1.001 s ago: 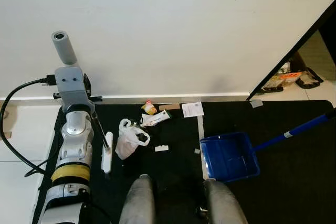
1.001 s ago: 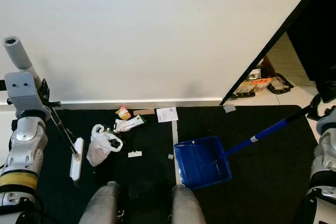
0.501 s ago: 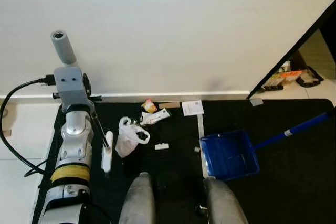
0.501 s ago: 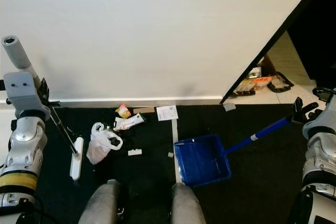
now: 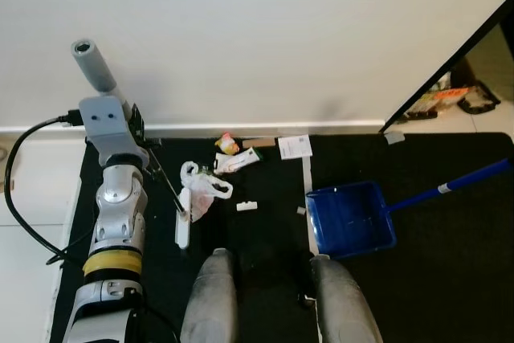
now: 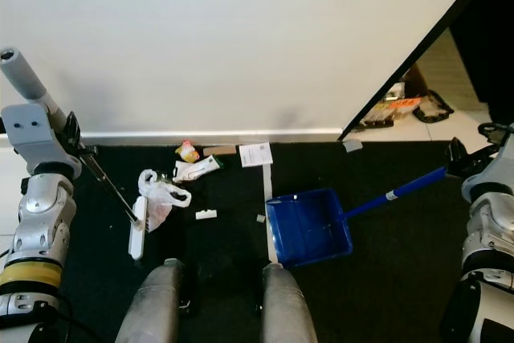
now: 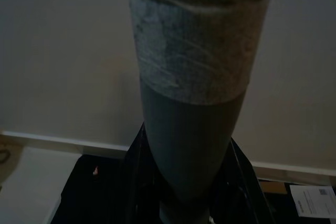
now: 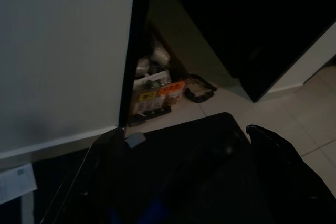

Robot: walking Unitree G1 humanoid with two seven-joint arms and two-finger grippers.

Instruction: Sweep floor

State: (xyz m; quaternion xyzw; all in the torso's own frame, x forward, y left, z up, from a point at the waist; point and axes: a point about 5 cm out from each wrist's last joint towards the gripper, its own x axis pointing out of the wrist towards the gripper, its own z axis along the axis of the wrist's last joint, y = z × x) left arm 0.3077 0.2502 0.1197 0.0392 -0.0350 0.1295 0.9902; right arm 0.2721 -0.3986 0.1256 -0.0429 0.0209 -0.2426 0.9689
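Broom handle [image 7: 194, 77] clamped between left gripper [image 6: 72, 144] fingers; head touching bag [image 5: 201, 192].

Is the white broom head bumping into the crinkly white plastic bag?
Touching. In the right eye view the long white broom head lies right against the crumpled white plastic bag, with no black mat showing between them. The left eye view shows the same.

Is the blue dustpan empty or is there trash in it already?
Empty, as far as shows: the blue dustpan has bare blue inside, while the white bag and scraps lie on the black mat.
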